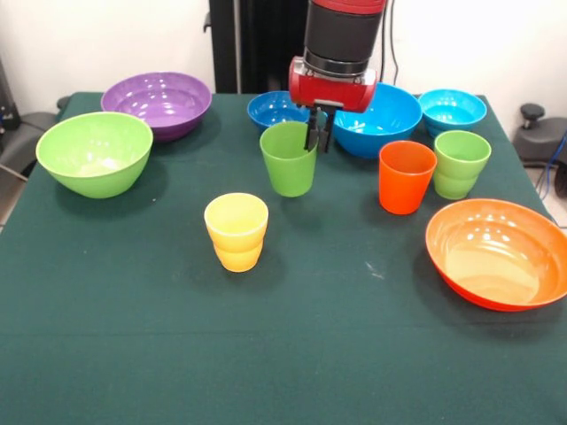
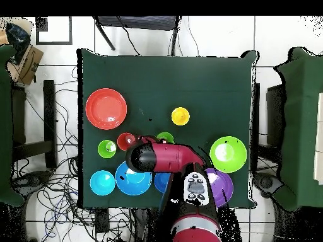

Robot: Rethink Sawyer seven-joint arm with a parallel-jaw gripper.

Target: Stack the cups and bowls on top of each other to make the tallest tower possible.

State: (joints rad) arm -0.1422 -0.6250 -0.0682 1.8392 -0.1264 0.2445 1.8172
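From the front, the gripper (image 1: 319,135) is seen lowered at the right-hand rim of the green cup (image 1: 289,158), its dark fingers close together at the rim. Whether the rim is pinched between them or merely touched cannot be told. The green cup stands upright near the middle of the dark green table (image 1: 266,354). From that cup, the yellow cup (image 1: 236,231) stands at about seven o'clock, well apart. The orange cup (image 1: 407,176) is at three o'clock, with the light green cup (image 1: 461,163) just beside it, further right. The orange bowl (image 1: 497,252) lies at four o'clock, at the right edge. The large blue bowl (image 1: 383,119) is at one o'clock, partly behind the arm; the dark blue bowl (image 1: 275,109) sits at twelve o'clock, the turquoise bowl (image 1: 452,111) far right at two o'clock. The purple bowl (image 1: 157,103) is at ten o'clock, and the lime green bowl (image 1: 95,152) at nine o'clock. No bowl or cup is stacked on another.

From overhead, the red arm (image 2: 165,156) is seen laid across the table's centre, hiding the gripper and most of the green cup (image 2: 166,136). From the arm, the yellow cup (image 2: 180,116) lies at one o'clock, the orange bowl (image 2: 106,108) at ten o'clock, the lime green bowl (image 2: 228,154) at three o'clock and the purple bowl (image 2: 222,186) at four o'clock. The turquoise bowl (image 2: 102,183) sits at eight o'clock, beside the large blue bowl (image 2: 132,179).
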